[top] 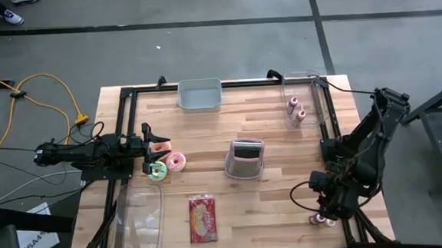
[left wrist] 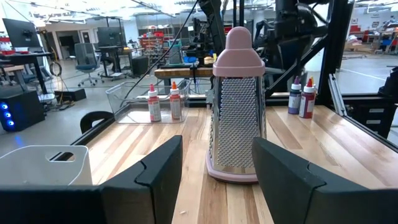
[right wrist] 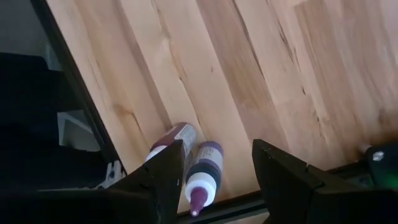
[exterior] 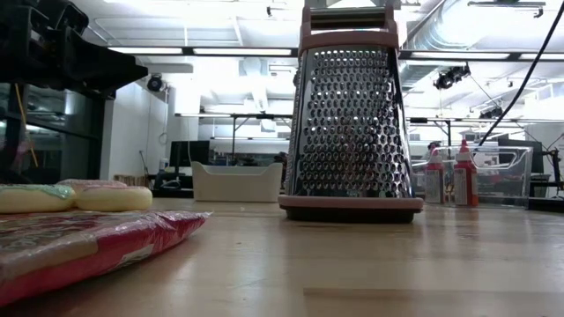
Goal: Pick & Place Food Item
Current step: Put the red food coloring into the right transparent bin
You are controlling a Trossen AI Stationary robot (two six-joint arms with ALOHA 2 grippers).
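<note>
Nearest in the low view, a flat red and pink plastic food packet (exterior: pixel 84 246) lying on the light wooden table (top: pixel 280 205), at its front edge in the high view (top: pixel 202 219). Just beside it to the left, an empty clear plastic tub (top: pixel 137 221) at the front left corner. At the front right corner, the dark right gripper (top: pixel 324 210) pointed down over two small purple-bodied squeeze bottles (right wrist: pixel 203 172) standing side by side on the wood, fingers (right wrist: pixel 287 180) parted and holding nothing, one bottle seen between them in the right wrist view. Farther back on the left, three iced ring doughnuts, one pale green (top: pixel 158 170), one pink and one peach, touching each other, lying right at the tips of the dark left gripper (top: pixel 155 147); fingers (left wrist: pixel 155 177) spread wide and empty, reaching in from the left side. At mid-table, a tall pink-trimmed metal box grater (exterior: pixel 351 114) standing upright, well apart from the doughnuts. Beyond it, along the far edge, a shallow grey plastic bin (top: pixel 200 94) near the middle and a clear plastic container (top: pixel 309 95) at the far right holding two small red squeeze bottles (top: pixel 296 110) with white caps.
</note>
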